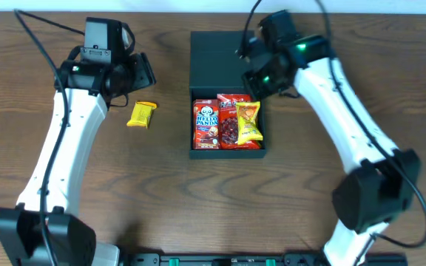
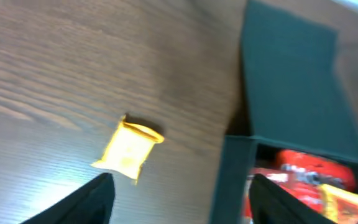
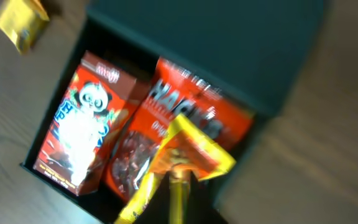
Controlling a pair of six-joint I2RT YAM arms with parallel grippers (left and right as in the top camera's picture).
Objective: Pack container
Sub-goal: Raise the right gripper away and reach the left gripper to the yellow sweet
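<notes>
Left claw (image 2: pixel 182 179) wide apart, empty, yellow packet (image 2: pixel 128 149) just ahead, container (image 2: pixel 291 87) rightward, right claw (image 1: pixel 251 74) above it, gap blurred, cannot tell.

The container (image 1: pixel 228 154) sits mid-desk, its flap lid (image 1: pixel 214 60) folded open and lying flat on the far side. Three snacks fill it side by side: a red Hello Panda box (image 1: pixel 206 124) on the left, a red packet (image 1: pixel 230 127) in the middle, and a yellow-orange packet (image 1: pixel 248 122) lying over the red packet's right part. A small yellow wrapper (image 1: pixel 141 114) lies on the bare desk (image 1: pixel 161 192), well left of the container. The left claw (image 1: pixel 140 74) hangs beyond that wrapper, apart from it. The right claw (image 1: pixel 256 74) hovers over the lid's right edge, just past the snacks.
</notes>
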